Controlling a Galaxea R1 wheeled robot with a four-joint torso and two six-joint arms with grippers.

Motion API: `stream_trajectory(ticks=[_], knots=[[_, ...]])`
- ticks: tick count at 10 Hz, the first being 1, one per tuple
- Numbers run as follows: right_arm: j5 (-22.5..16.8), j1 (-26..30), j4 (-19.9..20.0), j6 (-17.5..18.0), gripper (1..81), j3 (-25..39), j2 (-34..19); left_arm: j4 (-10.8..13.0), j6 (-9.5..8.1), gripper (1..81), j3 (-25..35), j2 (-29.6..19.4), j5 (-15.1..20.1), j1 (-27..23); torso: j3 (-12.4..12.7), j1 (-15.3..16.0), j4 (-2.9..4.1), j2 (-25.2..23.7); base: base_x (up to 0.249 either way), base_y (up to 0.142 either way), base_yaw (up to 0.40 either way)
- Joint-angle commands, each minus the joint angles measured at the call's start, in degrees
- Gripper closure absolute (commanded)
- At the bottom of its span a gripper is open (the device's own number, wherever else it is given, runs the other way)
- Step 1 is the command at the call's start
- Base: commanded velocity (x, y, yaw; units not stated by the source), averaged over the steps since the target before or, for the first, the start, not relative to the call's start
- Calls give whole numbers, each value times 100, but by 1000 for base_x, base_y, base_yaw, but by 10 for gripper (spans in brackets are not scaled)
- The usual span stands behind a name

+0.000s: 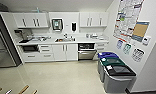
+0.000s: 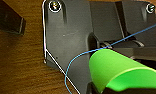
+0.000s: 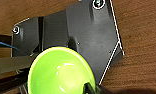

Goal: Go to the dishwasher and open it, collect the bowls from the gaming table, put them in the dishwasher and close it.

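Dishwasher (image 1: 86, 51), right of the sink (image 1: 64, 39), open and unloaded; one green bowl (image 2: 119, 72) gripped in left claw, another bowl (image 3: 59, 71) in right; loading and closing remain.

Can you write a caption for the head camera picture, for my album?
Office kitchen: dishwasher open under the white counter, three lidded bins by the right wall.
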Motion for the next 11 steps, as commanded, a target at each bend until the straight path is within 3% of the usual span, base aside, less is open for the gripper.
stream_trajectory(ticks=[1,4,5,6,7,8,9,11], knots=[[-329,148,-59,-16,811,42,-85,-15,32,811,-1,-58,351,-221,0,0,0,0,141,0,0],[-312,131,-50,-16,811,42,-76,-15,32,811,-18,-67,351,-221,0,0,-2,0,141,0,0],[-285,122,-50,-16,811,42,-85,-6,32,811,-18,-67,351,-221,-316,0,608,0,140,0,0],[-276,130,-50,-16,811,42,-85,-6,32,811,-1,-67,351,-221,-2,0,537,0,141,0,0],[-276,122,-50,-16,811,42,-85,-15,32,811,-18,-67,351,-221,-22,0,81,0,141,0,0],[-276,122,-50,-16,811,42,-85,-15,32,811,-18,-67,351,-221,-33,0,164,0,141,0,0],[-276,130,-41,-16,811,42,-77,-15,32,811,-18,-67,351,-221,-35,0,198,0,141,0,0],[-276,122,-41,-16,811,42,-76,-15,32,811,-36,-76,351,-212,-35,2,196,0,140,0,0]])
